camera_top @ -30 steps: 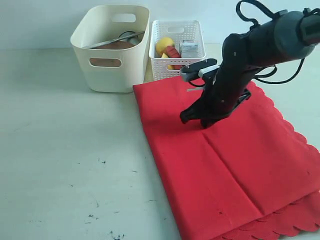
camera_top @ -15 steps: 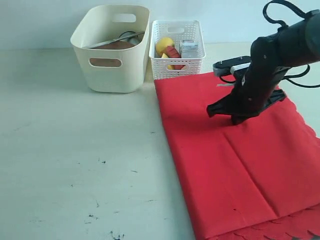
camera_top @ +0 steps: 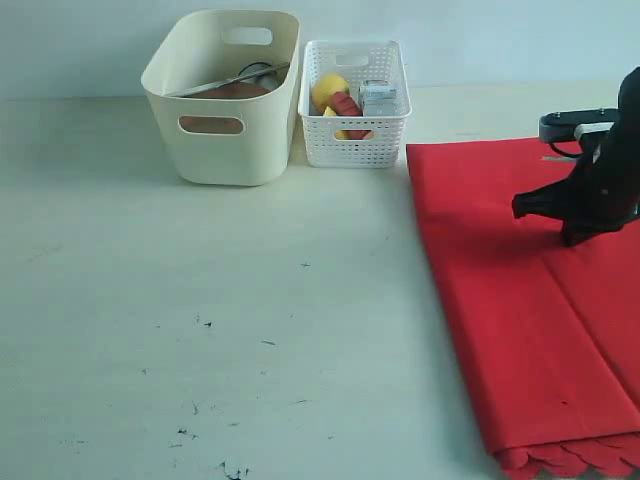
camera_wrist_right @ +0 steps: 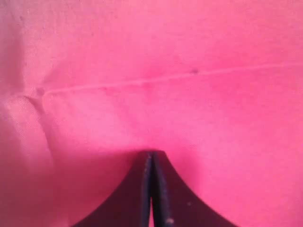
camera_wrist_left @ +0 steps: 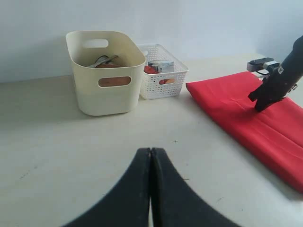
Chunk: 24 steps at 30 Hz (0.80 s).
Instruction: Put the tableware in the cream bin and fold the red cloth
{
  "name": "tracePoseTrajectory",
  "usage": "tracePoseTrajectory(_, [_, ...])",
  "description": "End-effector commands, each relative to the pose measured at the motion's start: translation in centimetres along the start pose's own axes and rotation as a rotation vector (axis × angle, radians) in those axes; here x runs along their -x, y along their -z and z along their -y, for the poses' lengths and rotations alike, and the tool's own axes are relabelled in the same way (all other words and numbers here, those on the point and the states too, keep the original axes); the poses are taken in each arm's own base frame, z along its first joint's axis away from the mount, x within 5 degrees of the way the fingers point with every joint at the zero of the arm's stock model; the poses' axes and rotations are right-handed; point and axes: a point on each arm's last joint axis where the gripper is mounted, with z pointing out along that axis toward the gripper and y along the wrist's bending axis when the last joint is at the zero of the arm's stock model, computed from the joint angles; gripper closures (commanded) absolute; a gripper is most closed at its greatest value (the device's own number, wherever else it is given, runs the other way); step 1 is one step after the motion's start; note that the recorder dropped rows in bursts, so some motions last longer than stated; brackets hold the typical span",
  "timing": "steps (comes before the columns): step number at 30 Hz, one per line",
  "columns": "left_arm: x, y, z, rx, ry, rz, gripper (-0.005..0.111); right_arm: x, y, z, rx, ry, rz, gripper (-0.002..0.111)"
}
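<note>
Jaws of the right gripper [camera_wrist_right: 151,153]: closed together, tips set down on the red cloth [camera_top: 500,300]; whether fabric is pinched between them cannot be told.
Jaws of the left gripper [camera_wrist_left: 150,150]: closed together, nothing held, raised above bare table [camera_top: 200,300].
Red cloth: laid flat on the right side of the table, apparently doubled over, with a straight crease line running past the right gripper; the scalloped edge [camera_top: 570,462] is seen at the near end.
Cream bin [camera_top: 225,150]: stood at the back of the table, well apart from the cloth.
Bin contents: a brown plate [camera_top: 235,90] and a long metal piece [camera_top: 225,80] leaning across it are seen; the rest is hidden by the wall.
White lattice basket [camera_top: 355,140]: placed just beside the bin, between bin and cloth; a yellow item [camera_top: 330,90] and other food are held in it.
</note>
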Motion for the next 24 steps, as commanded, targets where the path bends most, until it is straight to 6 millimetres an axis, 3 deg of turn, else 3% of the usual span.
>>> tracePoseTrajectory(1, [-0.1, -0.1, 0.0, -0.002, 0.016, 0.008, 0.107, -1.7, -2.5, 1.1, -0.046, 0.019, -0.174, 0.108])
tracePoseTrajectory(7, [-0.1, -0.1, 0.0, -0.004, 0.017, 0.008, 0.107, 0.5, -1.8, 0.8, 0.0, 0.009, -0.094, 0.108])
tracePoseTrajectory(17, [-0.1, -0.1, 0.0, -0.004, 0.017, 0.008, 0.107, 2.5, -3.3, 0.4, 0.028, -0.004, -0.061, 0.108])
tracePoseTrajectory(24, [0.0, -0.1, 0.0, -0.004, 0.017, 0.01, 0.107, 5.1, -3.7, 0.2, 0.042, -0.027, 0.006, 0.108])
